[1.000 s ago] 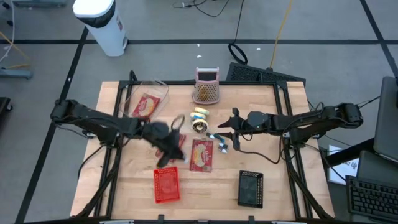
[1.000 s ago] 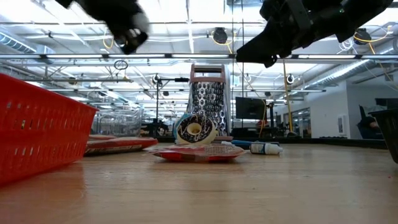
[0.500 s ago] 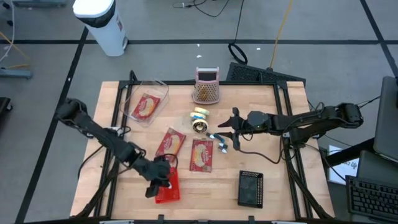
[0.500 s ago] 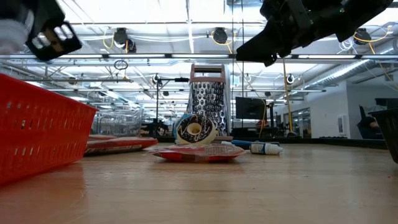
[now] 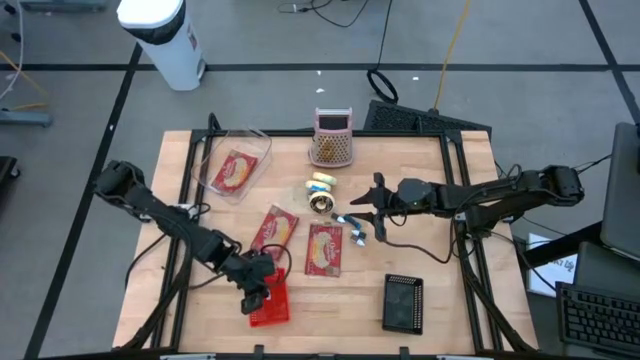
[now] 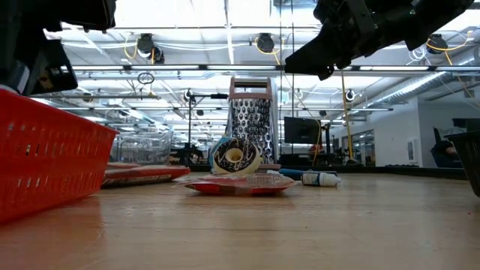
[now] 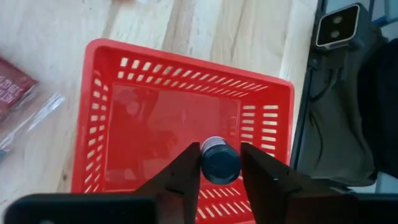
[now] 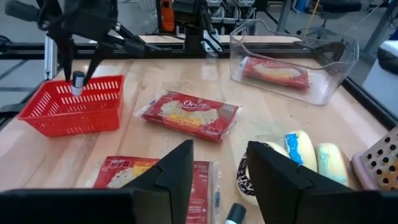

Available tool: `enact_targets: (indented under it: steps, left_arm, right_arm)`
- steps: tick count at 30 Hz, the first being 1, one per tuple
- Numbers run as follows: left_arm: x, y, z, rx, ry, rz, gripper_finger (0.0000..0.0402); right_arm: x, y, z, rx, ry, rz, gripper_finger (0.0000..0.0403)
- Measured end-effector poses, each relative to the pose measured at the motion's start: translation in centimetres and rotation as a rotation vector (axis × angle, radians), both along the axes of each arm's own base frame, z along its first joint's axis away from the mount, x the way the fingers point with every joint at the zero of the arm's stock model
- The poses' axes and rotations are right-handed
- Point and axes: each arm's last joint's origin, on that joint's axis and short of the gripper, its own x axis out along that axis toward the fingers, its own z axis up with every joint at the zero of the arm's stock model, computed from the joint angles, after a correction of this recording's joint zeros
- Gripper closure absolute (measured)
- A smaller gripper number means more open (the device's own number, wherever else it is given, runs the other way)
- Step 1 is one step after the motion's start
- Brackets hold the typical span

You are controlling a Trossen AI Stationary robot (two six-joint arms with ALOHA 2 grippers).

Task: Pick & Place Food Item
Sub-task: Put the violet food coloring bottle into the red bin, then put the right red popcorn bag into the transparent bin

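Note:
My left gripper (image 7: 219, 171) hangs over the red basket (image 7: 186, 59) at the table's near left, shut on a small white bottle with a dark blue cap (image 7: 219, 162). The right wrist view shows the same bottle (image 8: 78, 81) between the left gripper's fingertips, above the basket (image 8: 68, 112). Over the table's middle my right gripper (image 5: 362, 222) stands open and still with nothing between its fingers. Below it lie small bottles (image 5: 352, 228). Two red snack packets (image 5: 275, 230) (image 5: 324, 250) lie flat on the table. My left gripper pinches the small bottle between its two fingertips, one on each side of the body just under the cap (image 7: 205, 165). The fingers point steeply down from above. The bottle stands roughly upright, cap up, lifted clear over the inside of the basket.
A clear container (image 5: 235, 165) with a packet inside sits at the far left. A grater (image 5: 332, 140) stands at the far edge, with a donut (image 5: 321, 203) and a yellow-and-blue item (image 5: 320, 182) in front of it. A black basket (image 5: 403, 302) sits near right.
My left gripper has swung from the packets in the table's middle toward the near edge, dropped lower and rolled about its own line. It now hangs over the red basket with the bottle between its fingers. In the last half second it has hardly moved.

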Motion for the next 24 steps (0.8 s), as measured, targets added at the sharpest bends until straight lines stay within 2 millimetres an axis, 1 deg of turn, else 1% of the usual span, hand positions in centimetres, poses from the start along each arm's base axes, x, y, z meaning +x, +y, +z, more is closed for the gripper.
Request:
enact_targets:
  steps: [3, 7, 11, 18, 21, 24]
  left_arm:
    - [0.2, 0.3, 0.0, -0.013, 0.017, 0.041, 0.025]
    - [0.4, 0.8, -0.1, -0.009, 0.019, 0.056, 0.0207]
    - [0.6, 1.0, 0.0, 0.008, -0.008, 0.023, 0.0174]
    - [1.5, 2.2, 0.2, 0.038, -0.068, 0.005, 0.0144]
    - [2.0, 2.9, 0.4, 0.035, -0.091, 0.028, 0.0138]
    - [2.5, 3.5, 0.5, 0.025, -0.109, 0.057, 0.0136]
  right_arm:
    - [0.3, 0.3, -0.4, 0.016, 0.012, 0.026, 0.0261]
    - [1.1, 1.3, -1.4, 0.018, 0.036, 0.093, 0.0261]
    - [2.1, 2.3, -3.5, -0.001, 0.092, 0.135, 0.0254]
    - [3.9, 3.5, -8.6, -0.164, 0.242, 0.241, 0.0212]
    - [4.9, 3.7, -10.0, -0.183, 0.293, 0.254, 0.0197]
    - [6.2, 3.7, -10.5, -0.187, 0.302, 0.254, 0.0187]
